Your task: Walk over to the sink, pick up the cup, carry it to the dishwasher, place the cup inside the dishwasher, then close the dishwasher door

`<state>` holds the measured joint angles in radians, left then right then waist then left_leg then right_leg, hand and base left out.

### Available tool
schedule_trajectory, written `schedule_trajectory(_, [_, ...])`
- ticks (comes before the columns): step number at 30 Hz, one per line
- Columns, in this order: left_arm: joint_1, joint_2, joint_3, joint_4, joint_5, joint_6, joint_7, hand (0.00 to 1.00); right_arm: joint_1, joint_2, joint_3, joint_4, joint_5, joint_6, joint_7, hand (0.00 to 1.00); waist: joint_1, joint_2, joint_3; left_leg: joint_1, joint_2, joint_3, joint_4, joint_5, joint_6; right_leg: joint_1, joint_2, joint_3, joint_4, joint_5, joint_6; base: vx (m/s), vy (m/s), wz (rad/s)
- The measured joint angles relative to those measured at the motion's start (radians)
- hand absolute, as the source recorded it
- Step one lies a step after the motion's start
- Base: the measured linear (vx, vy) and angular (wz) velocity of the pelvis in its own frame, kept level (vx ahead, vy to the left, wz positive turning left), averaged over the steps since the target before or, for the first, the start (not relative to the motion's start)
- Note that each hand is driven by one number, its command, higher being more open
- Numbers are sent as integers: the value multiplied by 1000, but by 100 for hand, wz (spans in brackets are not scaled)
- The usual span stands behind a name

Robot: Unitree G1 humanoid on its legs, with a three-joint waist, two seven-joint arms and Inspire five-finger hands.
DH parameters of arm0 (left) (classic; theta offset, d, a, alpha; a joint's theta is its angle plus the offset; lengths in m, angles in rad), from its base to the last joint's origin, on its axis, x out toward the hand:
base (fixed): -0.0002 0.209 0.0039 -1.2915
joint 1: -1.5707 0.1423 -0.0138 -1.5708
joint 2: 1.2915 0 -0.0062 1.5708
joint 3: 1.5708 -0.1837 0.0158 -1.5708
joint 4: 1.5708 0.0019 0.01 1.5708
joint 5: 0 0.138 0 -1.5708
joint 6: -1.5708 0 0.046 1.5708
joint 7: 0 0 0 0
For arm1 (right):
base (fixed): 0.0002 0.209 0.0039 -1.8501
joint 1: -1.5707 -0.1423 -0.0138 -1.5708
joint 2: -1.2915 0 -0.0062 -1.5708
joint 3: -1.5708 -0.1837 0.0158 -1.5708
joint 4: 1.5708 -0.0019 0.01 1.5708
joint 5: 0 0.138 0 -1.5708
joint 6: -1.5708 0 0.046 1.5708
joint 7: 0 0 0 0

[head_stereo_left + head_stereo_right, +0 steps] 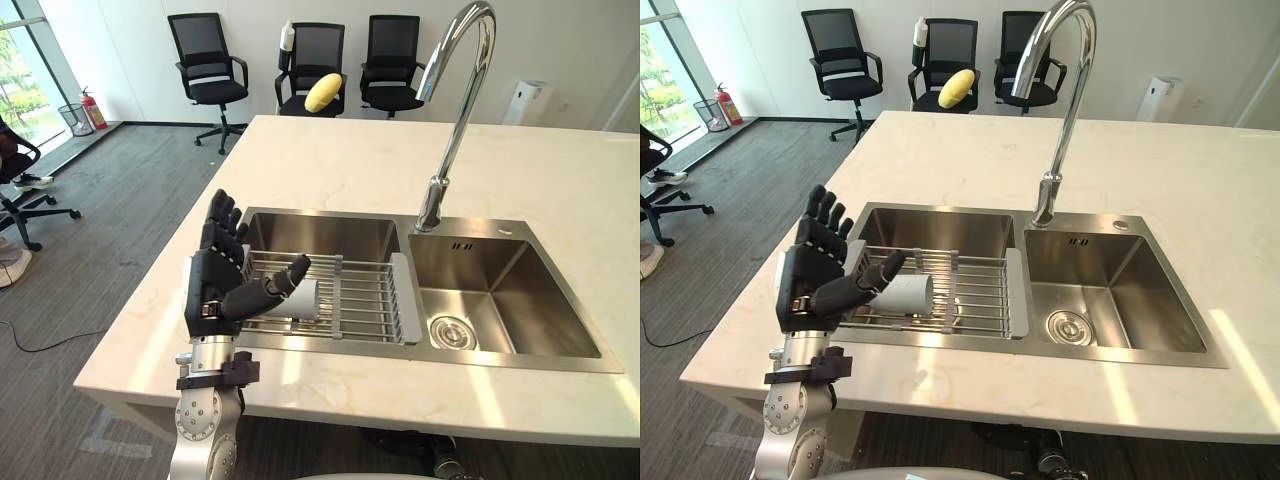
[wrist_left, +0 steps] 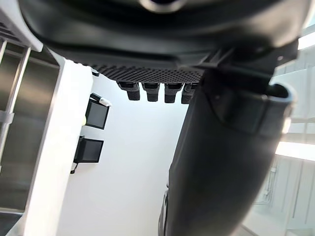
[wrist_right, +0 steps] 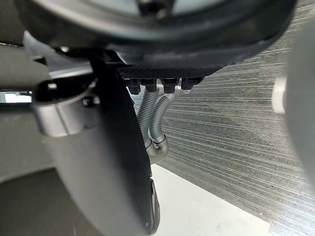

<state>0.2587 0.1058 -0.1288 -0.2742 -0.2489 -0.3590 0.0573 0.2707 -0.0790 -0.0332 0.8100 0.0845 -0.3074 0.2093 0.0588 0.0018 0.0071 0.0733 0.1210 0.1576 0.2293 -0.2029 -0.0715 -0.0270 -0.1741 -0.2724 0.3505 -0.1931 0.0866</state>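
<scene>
A pale cup (image 1: 304, 300) lies on its side on a wire rack (image 1: 365, 296) across the left basin of the steel sink (image 1: 505, 300). My left hand (image 1: 216, 284) is raised over the sink's left rim, open. Its fingers point up and away, and its thumb reaches across toward the cup's near end without closing on it. From the left wrist view, the left hand (image 2: 224, 162) shows the thumb and straight fingers. My right hand (image 3: 118, 167) hangs low over grey carpet, its fingers relaxed and nothing in them.
A tall curved faucet (image 1: 457, 110) rises between the two basins. The pale stone counter (image 1: 340, 160) stretches wide behind and right of the sink. Black office chairs (image 1: 208, 62) stand by the far wall, one with a yellow object (image 1: 322, 92) on it.
</scene>
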Motion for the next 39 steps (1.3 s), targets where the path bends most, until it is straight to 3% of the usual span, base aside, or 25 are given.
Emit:
schedule_trajectory(10, [-25, 54, -31, 14, 173, 104, -55, 100, 6, -14, -1, 2, 1, 36, -2, 100, 2, 3, -9, 7, 2, -6, -67, 66, -3, 25, 28, -4, -89, 38, -15, -27, -31, 2])
schedule_trajectory(18, [-90, 105, -60, 59, 286, 177, -18, 100, 18, -12, -2, 8, 3, 52, 4, 100, -9, 8, -12, 23, 1, 31, -129, 92, -9, -7, 35, 29, -93, 69, -24, -123, 12, -10])
schedule_trajectory(29, [-197, 191, -40, 94, 348, 207, -8, 100, 21, -14, -39, 1, 2, 52, 23, 100, -29, 17, -18, 22, -7, 51, -151, 109, -7, -33, 32, 52, -79, 90, -13, -33, 6, -5])
schedule_trajectory(39, [-253, 218, -24, 189, 368, 224, -13, 100, 18, -28, -40, -10, 1, 63, 37, 100, -41, 30, -21, 26, -14, 63, -155, 110, -6, -54, 25, 69, -44, 76, -16, 4, 3, -3])
